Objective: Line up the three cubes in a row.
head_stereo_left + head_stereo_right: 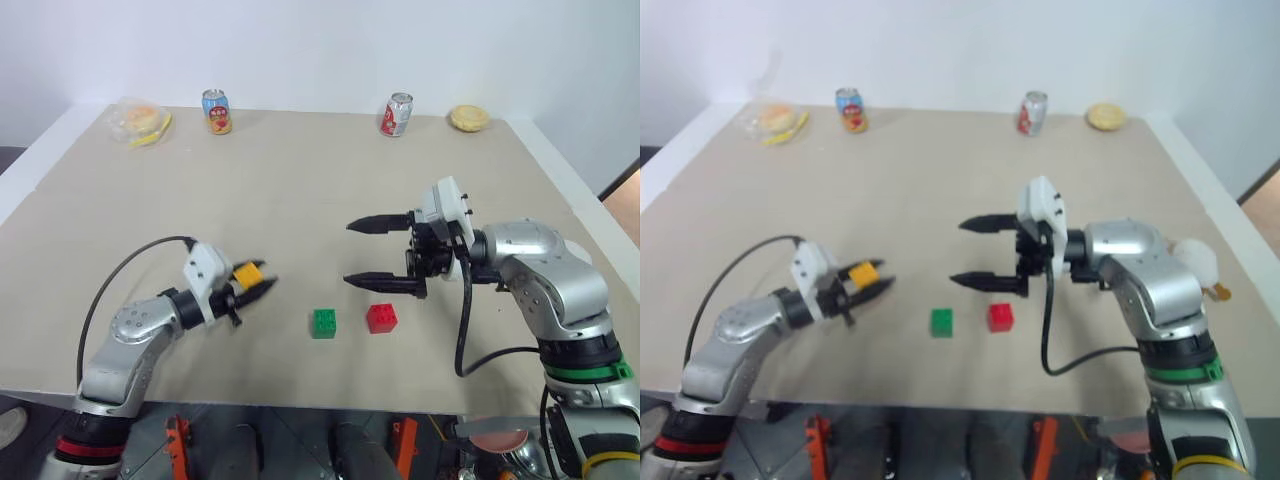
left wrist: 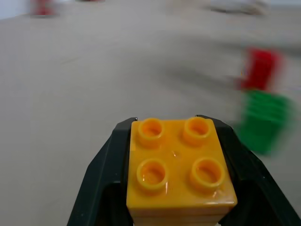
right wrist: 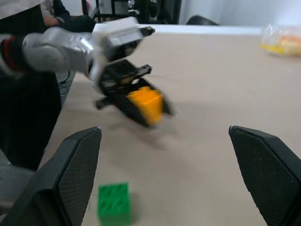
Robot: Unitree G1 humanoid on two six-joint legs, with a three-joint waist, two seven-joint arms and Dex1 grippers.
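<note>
My left gripper [image 1: 254, 284] is shut on the yellow-orange cube [image 1: 247, 273], held studs-up just above the table at the front left; its studded top [image 2: 178, 162] sits between the two black fingers. The green cube [image 1: 323, 323] and the red cube [image 1: 381, 318] rest side by side near the front edge, a small gap between them, to the right of the held cube. Above and slightly behind the red cube my right gripper [image 1: 362, 252] hangs open, its fingers pointing left with nothing between them. From the right wrist the green cube [image 3: 113, 203] lies below the left gripper [image 3: 150, 113].
Along the table's far edge stand two drink cans [image 1: 216, 111] [image 1: 396, 115], a bagged bun [image 1: 140, 120] at the far left and a round yellow item [image 1: 469, 118] at the far right. The table's front edge [image 1: 300, 400] runs close below the cubes.
</note>
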